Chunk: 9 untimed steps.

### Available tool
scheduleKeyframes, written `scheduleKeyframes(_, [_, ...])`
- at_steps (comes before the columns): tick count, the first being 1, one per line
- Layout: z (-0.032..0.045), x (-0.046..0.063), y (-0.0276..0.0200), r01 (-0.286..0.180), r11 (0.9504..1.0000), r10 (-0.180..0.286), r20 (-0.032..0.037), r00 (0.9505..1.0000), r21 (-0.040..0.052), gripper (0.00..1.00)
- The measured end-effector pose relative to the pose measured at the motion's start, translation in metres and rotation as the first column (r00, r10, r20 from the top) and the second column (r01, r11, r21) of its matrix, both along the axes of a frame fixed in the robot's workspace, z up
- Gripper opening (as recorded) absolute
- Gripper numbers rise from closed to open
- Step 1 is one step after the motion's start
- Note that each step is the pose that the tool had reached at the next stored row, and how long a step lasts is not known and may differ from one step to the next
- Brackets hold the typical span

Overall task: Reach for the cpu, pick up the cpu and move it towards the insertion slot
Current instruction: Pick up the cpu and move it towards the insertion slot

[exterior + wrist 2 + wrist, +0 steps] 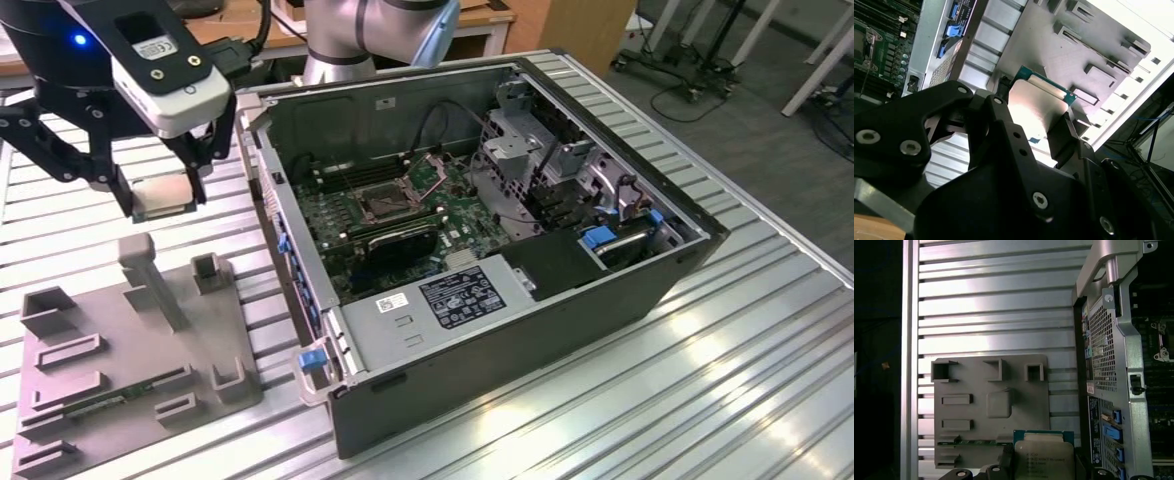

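Note:
My gripper (163, 196) hangs above the ribbed table at the exterior view's left, shut on the cpu (164, 196), a small square chip with a silvery top. Both wrist views show the cpu (1036, 107) (1045, 458) clamped between the black fingers (1064, 135), lifted off the grey holder plate (134, 350). The insertion slot (388, 198), a silver-framed square socket with a dark centre, sits on the green board inside the open computer case (481, 240), to the exterior view's right of the gripper.
The grey holder plate has raised blocks and pockets, and a green memory stick (118, 394) lies in one. The case's upright side wall (287, 230) stands between the gripper and the socket. Drive cages and cables (547, 180) fill the case's far side.

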<state>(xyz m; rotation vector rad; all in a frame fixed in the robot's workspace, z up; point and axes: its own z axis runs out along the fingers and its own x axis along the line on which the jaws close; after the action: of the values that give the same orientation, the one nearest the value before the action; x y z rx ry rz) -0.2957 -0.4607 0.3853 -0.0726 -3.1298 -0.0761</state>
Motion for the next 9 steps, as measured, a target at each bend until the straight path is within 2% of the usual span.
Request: scheduleKeyframes(9, [0.0018, 0.0027, -0.0001, 0.0, 1.0, 0.0, 0.0001, 1.0, 0.0003, 0.55])
